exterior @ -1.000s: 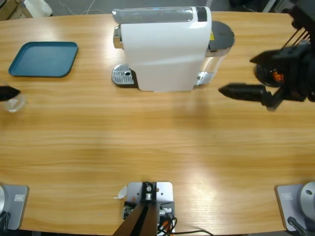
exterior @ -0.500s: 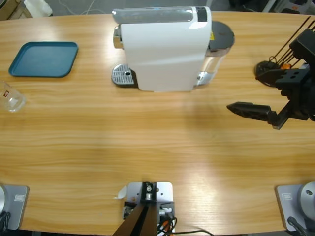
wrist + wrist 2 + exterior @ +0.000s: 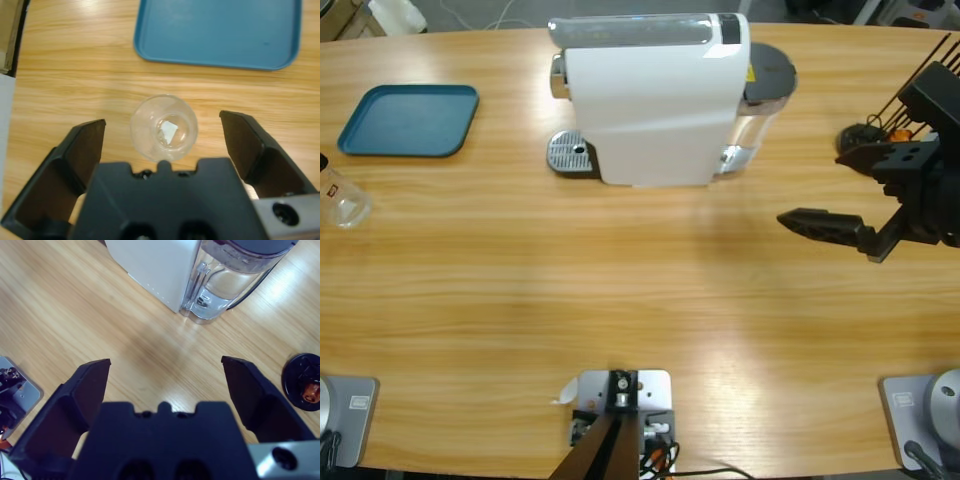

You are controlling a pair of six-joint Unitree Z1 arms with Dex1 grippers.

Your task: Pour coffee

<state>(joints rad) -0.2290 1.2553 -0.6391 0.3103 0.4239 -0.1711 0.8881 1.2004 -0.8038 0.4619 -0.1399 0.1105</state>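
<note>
While wide apart, left tool [image 3: 162, 135] above glass [image 3: 164, 127] beside tray [image 3: 220, 32].

One white coffee machine [image 3: 650, 100] stands at the upper middle of the high view, with one clear water tank [image 3: 760, 110] at its right side and one round metal drip grate [image 3: 570, 155] at its lower left. One teal tray [image 3: 410, 120] lies in the upper left. One clear glass cup [image 3: 342, 205] sits at the left edge, below the tray. One long wooden table [image 3: 640, 300] carries them all. Two grippers show: the left gripper [image 3: 162, 132], in its wrist view and by a fingertip at the left edge of the high view, and the right gripper [image 3: 820, 222], at the right of the high view.
</note>
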